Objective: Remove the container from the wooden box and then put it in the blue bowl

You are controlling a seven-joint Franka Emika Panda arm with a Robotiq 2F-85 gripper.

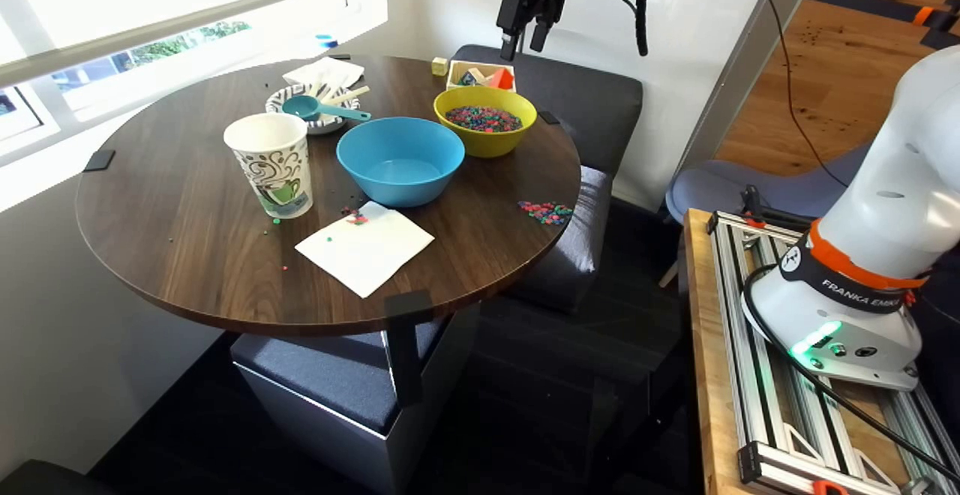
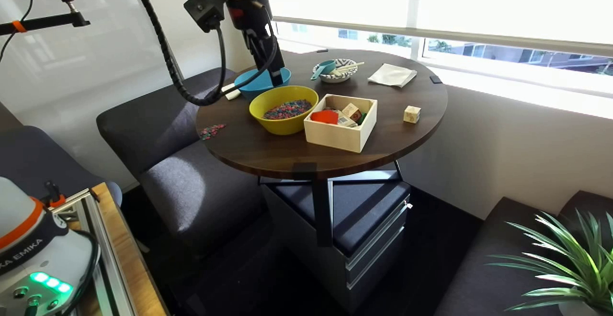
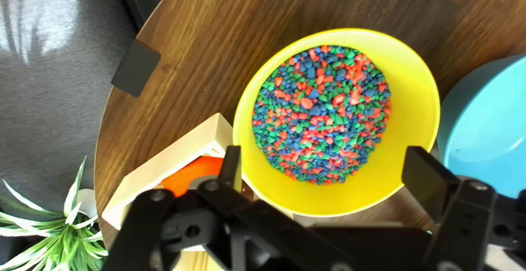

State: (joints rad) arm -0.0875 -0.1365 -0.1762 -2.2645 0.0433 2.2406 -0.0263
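Daylight enters at the window [image 2: 522, 56], where the lowered blind [image 2: 507, 5] burns out to flat white in both exterior views and the sill [image 2: 536, 88] is overexposed. The tabletop [image 1: 195, 180] lightens towards that side, while the floor [image 2: 220, 282] sinks to near black. Faint reflections streak the glossy white wall [image 2: 91, 81]. A bright patch lies on the padded seat [image 2: 179, 191]; in the wrist view, thin shadows cross a sunlit patch on grey upholstery [image 3: 49, 111]. There the yellow bowl [image 3: 415, 106] shows in vivid colour, a glint marks the blue bowl [image 3: 485, 139], the potted plant [image 3: 57, 238] is slightly soft, and the gripper [image 3: 322, 166] is dark. Green status lights [image 1: 817, 339] flare in both exterior views.
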